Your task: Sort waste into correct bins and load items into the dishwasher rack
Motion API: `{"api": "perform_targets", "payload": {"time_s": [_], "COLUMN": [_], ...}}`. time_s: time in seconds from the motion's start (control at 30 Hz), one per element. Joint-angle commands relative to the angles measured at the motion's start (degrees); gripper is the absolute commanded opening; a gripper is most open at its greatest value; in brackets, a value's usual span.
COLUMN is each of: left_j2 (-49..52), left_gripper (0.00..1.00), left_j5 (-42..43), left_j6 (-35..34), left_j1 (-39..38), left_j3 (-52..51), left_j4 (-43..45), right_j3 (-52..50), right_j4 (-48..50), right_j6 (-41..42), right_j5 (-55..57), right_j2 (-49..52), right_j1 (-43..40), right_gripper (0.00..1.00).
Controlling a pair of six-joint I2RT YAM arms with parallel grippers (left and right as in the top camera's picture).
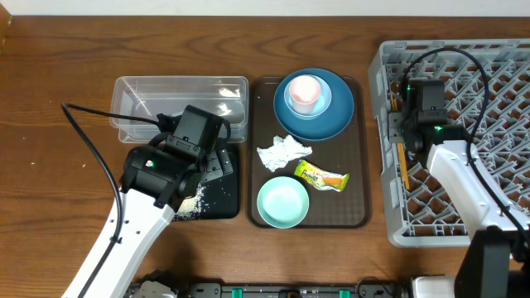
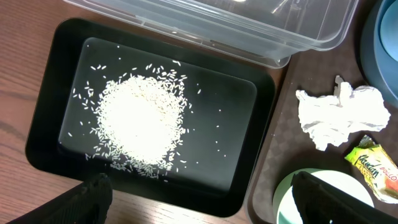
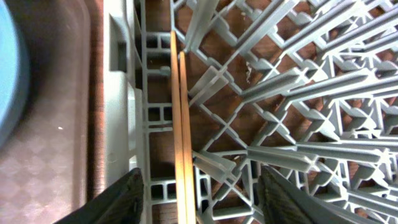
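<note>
Where rice (image 2: 137, 121) mounds on blk tray (image 2: 231, 102) | wood chopsticks (image 3: 180, 124) in lattice rack (image 3: 292, 81)

rack (image 3: 298, 81): grey peg lattice, fills most of the view
chopsticks (image 3: 180, 124): pair, side by side, lying in rack just inside its wall
tool (image 3: 199, 202): fingers spread wide, straddling chopsticks, not touching them
tray (image 3: 56, 155): brown, just outside rack wall
plate (image 3: 9, 81): blue edge, on tray

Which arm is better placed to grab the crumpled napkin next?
Probably the left. The left hand, open, hovers over the black tray of rice, close to the napkin. The right hand is off over the grey rack, above the chopsticks, farther away.
</note>
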Motion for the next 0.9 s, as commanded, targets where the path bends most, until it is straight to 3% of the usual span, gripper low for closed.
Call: {"api": "perform_targets", "payload": {"time_s": [0.0,0.03,0.07,0.33,0.87], "left_j2": [0.02,0.02,0.02,0.02,0.02], "left_gripper": [0.95,0.95,0.95,0.95,0.95], "left_j5": [-0.87,-0.87,-0.87,-0.87,-0.87], "left_j6": [0.31,0.31,0.31,0.31,0.31], "left_j1": [0.35,0.35,0.35,0.35,0.35], "left_j3": [0.83,0.83,0.83,0.83,0.83], "left_j4": [-0.13,-0.13,-0.13,-0.15,-0.13], "right_j3": [0.55,0.55,0.55,0.55,0.55], "right_j4": [-0.57,-0.92,-1.03,-1.38,-2.73], "right_j6": [3.91,3.91,3.82,3.80,3.80], "right_j5": [-4.00,-4.00,-3.93,-3.58,-3.61], "right_j2": [-5.40,-7.13,-8.66,-18.34,-18.95], "right_j1": [0.57,0.57,0.57,0.59,0.59], "right_gripper": [0.68,0.88,0.99,0.99,0.99]}}
